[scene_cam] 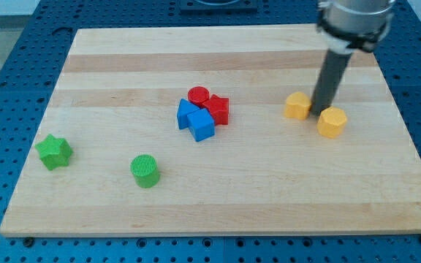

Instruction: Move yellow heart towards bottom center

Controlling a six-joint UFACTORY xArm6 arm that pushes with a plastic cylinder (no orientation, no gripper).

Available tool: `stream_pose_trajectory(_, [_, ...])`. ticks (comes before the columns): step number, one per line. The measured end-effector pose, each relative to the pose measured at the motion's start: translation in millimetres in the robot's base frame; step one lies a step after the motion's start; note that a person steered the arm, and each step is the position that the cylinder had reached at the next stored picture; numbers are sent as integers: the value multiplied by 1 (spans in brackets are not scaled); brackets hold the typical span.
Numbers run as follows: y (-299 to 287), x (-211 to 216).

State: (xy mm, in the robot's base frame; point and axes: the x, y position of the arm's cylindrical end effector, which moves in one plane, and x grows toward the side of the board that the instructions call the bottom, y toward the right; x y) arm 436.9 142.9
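My tip (317, 111) rests on the board between two yellow blocks at the view's right. The yellow block (296, 105) just to its left looks like the heart, though its shape is hard to make out. The other yellow block (332, 122), with flat sides like a hexagon, sits just to the tip's lower right. The tip is very close to both; I cannot tell whether it touches either.
A cluster sits at the middle: a red cylinder (198, 96), a red star-like block (217, 109) and two blue blocks (188, 113) (202, 125). A green star (54, 152) and a green cylinder (145, 171) lie at the lower left. The wooden board (218, 204) lies on a blue perforated table.
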Motion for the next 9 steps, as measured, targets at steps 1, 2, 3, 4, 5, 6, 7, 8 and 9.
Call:
stream_pose_trajectory(1, [-18,13])
stream_pose_trajectory(2, [-8,4])
stream_pose_trajectory(3, [19,-28])
stream_pose_trajectory(4, [27,-63])
stream_pose_trajectory(5, [-1,-55])
stream_pose_trajectory(6, [-14,-13])
stream_pose_trajectory(7, [-19,18])
stream_pose_trajectory(8, [-30,22])
stream_pose_trajectory(9, [-21,4])
